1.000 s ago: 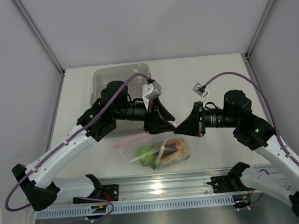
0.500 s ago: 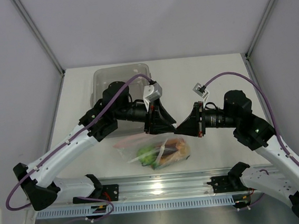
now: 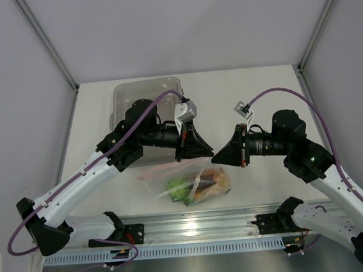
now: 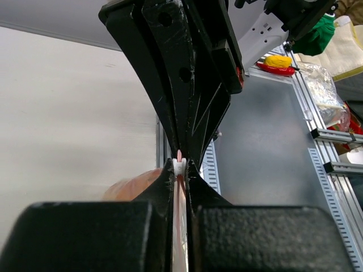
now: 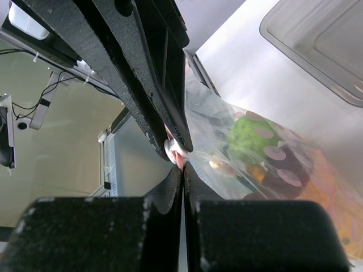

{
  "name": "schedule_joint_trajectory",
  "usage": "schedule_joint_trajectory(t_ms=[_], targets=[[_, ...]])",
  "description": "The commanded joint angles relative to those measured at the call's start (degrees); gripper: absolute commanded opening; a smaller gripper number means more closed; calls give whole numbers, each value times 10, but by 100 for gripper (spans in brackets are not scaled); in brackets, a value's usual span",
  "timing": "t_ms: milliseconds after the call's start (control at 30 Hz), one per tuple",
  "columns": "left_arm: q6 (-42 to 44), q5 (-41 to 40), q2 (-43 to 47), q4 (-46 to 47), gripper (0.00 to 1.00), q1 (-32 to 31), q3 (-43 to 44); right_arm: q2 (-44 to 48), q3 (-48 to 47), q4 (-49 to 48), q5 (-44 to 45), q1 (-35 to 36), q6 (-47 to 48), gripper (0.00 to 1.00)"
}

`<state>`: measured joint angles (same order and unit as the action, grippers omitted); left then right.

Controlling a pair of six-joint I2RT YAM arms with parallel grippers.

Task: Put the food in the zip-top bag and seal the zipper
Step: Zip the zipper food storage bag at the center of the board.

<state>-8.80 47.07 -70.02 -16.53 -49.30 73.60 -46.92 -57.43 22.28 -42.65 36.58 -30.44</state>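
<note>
Over the bench (image 3: pixel 261 90), left jaws and right jaws, tip to tip, both clamp the zipper (image 4: pixel 179 154) at 1 o'clock of the zip-top bag (image 3: pixel 192 175) of food (image 3: pixel 177 188).

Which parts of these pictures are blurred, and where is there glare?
Left wrist view: the left gripper, close to the lens, is blurred; the zipper just beyond it is sharper. Right wrist view: the right gripper is soft too, and the food looks hazy through the bag. Top view: sharp overall, with glare on the rail.
</note>
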Motion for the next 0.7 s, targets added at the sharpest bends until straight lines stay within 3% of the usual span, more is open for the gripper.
schedule_joint_trajectory(t_ms=[0, 667], targets=[[0, 0, -1, -2, 1, 2, 1, 3, -3, -24, 5, 0, -1, 0], [25, -53, 39, -105, 1, 3, -29, 21, 10, -40, 60, -15, -33, 0]])
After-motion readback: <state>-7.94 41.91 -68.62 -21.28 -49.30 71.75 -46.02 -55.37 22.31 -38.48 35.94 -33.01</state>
